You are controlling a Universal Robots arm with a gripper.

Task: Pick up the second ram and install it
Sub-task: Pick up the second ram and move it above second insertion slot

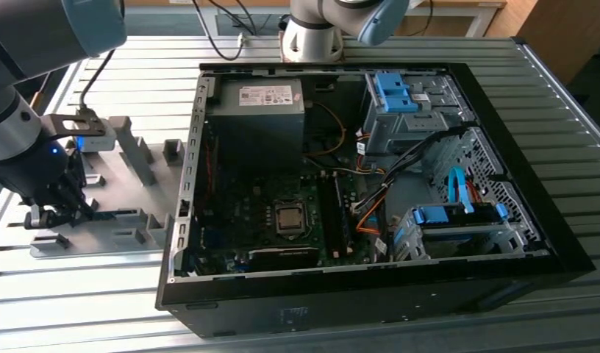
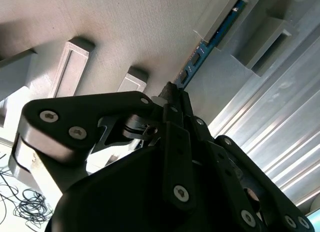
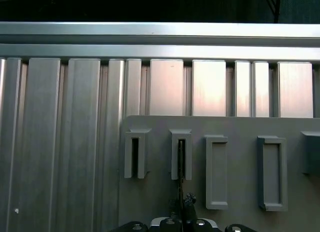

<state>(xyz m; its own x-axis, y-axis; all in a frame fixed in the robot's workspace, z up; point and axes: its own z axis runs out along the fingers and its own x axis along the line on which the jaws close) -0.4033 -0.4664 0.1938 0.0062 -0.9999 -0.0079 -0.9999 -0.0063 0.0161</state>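
The second ram point(image 2: 212, 39) is a thin blue board standing on edge in a slot of the grey holder plate point(image 2: 125, 31). In the first wrist view the second ram point(image 3: 180, 162) shows edge-on in the second slot of the holder plate point(image 3: 240, 127). My gripper point(image 2: 176, 90) has its black fingers closed tight around the near end of the stick, which still sits in its slot. In the exterior view my gripper point(image 1: 50, 217) hangs low over the holder plate point(image 1: 123, 184) at the exterior view's left. The open computer case point(image 1: 379, 294) lies to the right of it, with the memory slots point(image 1: 331, 213) beside the processor socket point(image 1: 288, 218).
The case holds a grey power supply point(image 1: 256, 110), blue drive-bay clips point(image 1: 396, 92), a thin blue flat cable point(image 1: 464, 193) and orange wires point(image 1: 370, 208). Empty slots point(image 3: 216, 172) stand beside the ram's slot. Everything rests on a ribbed metal table point(image 1: 545, 95).
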